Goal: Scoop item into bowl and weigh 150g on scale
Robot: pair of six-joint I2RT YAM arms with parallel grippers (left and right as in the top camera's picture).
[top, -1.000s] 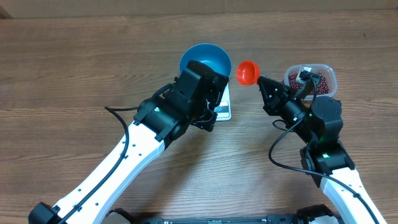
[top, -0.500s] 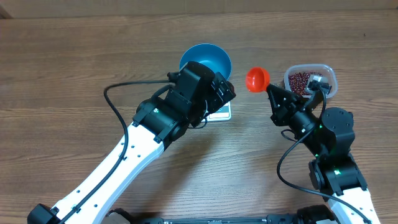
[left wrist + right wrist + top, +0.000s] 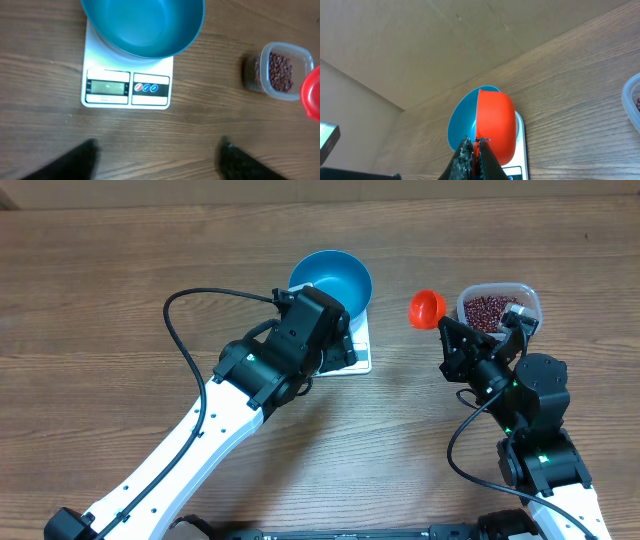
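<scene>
The round blue bowl (image 3: 335, 277) (image 3: 142, 25) (image 3: 462, 120) stands on the white scale (image 3: 358, 360) (image 3: 127, 87), and no beans show inside it. The dark red-brown beans (image 3: 488, 308) (image 3: 280, 70) lie in a clear plastic tub (image 3: 530, 300) at the right. My right gripper (image 3: 447, 330) (image 3: 476, 145) is shut on the handle of a red scoop (image 3: 426, 309) (image 3: 495, 125) (image 3: 312, 97), which hangs between bowl and tub. My left gripper (image 3: 338, 345) (image 3: 157, 152) hovers open over the scale's near edge, with nothing between its fingers.
All of this rests on a wooden table (image 3: 120, 300). A black cable (image 3: 185, 320) loops out from the left arm. A cardboard wall (image 3: 420, 40) rises behind the table's far edge.
My right gripper has carried the red scoop to the right, away from the bowl and towards the tub. My left wrist has shifted a little over the scale.
</scene>
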